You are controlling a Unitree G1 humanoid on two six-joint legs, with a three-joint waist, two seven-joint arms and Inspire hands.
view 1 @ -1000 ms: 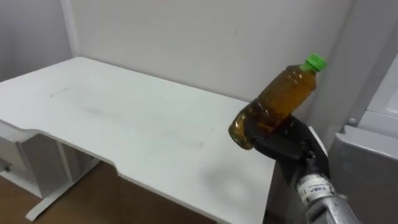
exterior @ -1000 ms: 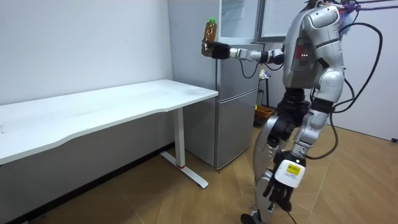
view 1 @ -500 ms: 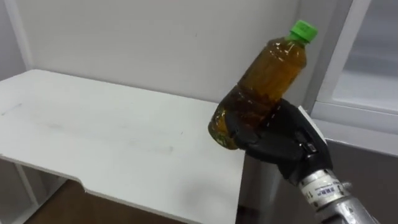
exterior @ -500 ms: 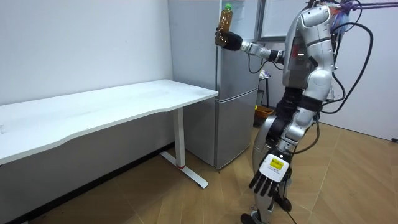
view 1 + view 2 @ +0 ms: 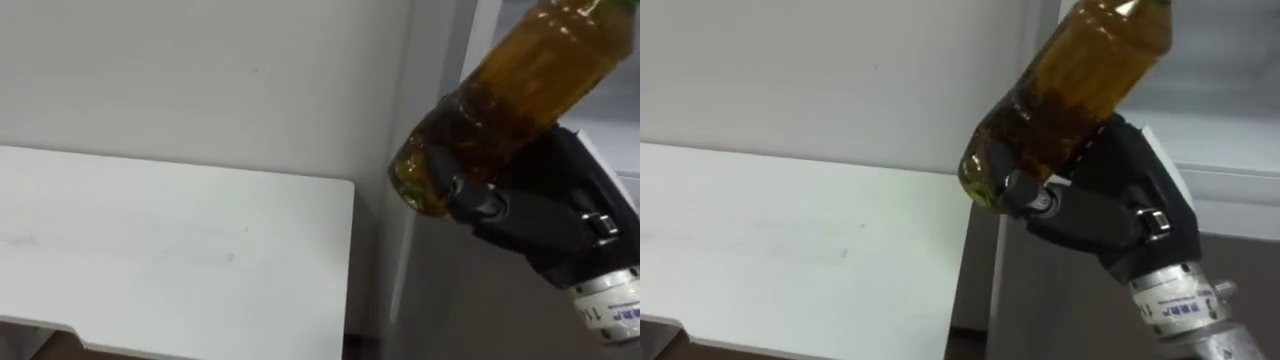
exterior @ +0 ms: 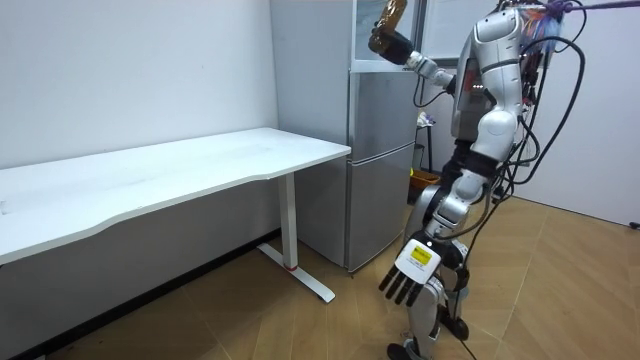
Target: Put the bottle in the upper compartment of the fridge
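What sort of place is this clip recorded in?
Likely an office or lab test room, not a home kitchen: a long white desk, a grey fridge beside it, bare walls and a wood-look floor.

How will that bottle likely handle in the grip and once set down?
The bottle looks nearly full of amber liquid, so probably heavy for its size, and the liquid may slosh. The right hand grips only its lower end, tilted, so smooth plastic might slip. Tall and narrow, it could tip if released off upright.
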